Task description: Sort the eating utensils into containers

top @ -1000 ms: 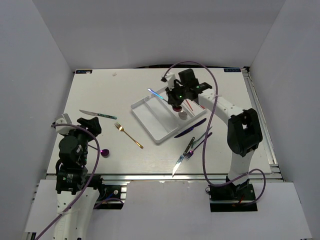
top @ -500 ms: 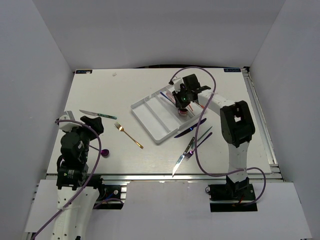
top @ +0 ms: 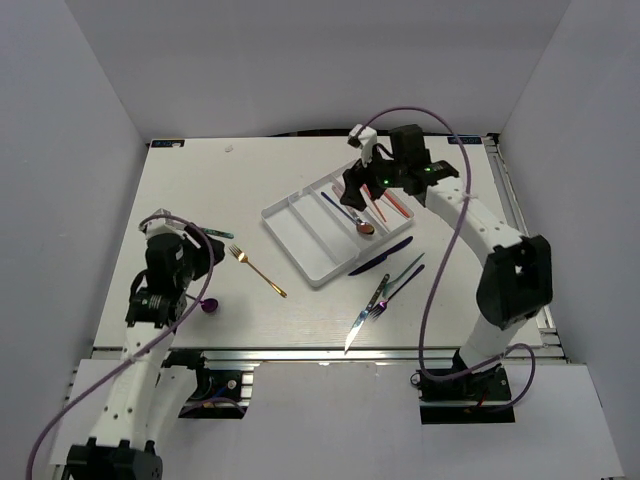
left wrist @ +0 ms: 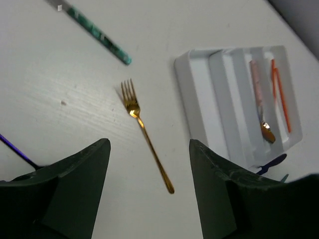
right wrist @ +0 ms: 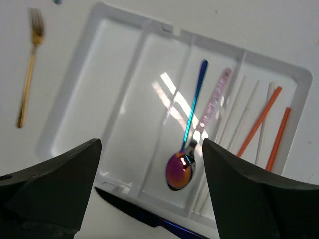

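Observation:
The white tray [top: 285, 228] lies at the table's middle, its compartments running lengthwise. An iridescent spoon [right wrist: 188, 139] lies loose in a middle compartment beside a pink-handled spoon [right wrist: 215, 102]. Orange chopsticks [right wrist: 259, 124] fill the end compartment. My right gripper [right wrist: 150, 144] hangs open above the spoon, nothing between its fingers. A gold fork [left wrist: 145, 134] lies on the table left of the tray [left wrist: 197, 94], with my left gripper [left wrist: 149, 145] open just left of its tines. In the top view the right gripper [top: 362, 192] is over the tray and the left gripper [top: 196, 256] is near the fork [top: 258, 270].
A green-handled knife [left wrist: 99, 35] lies beyond the fork. A purple spoon [top: 208, 305] sits by the left arm. A dark blue knife [top: 382, 257] lies along the tray's near end. Iridescent forks [top: 392, 285] and a silver knife [top: 357, 327] lie nearer the front edge.
My right gripper lowered the iridescent spoon into the tray, opened and let it go, then lifted. My left arm reached forward towards the gold fork.

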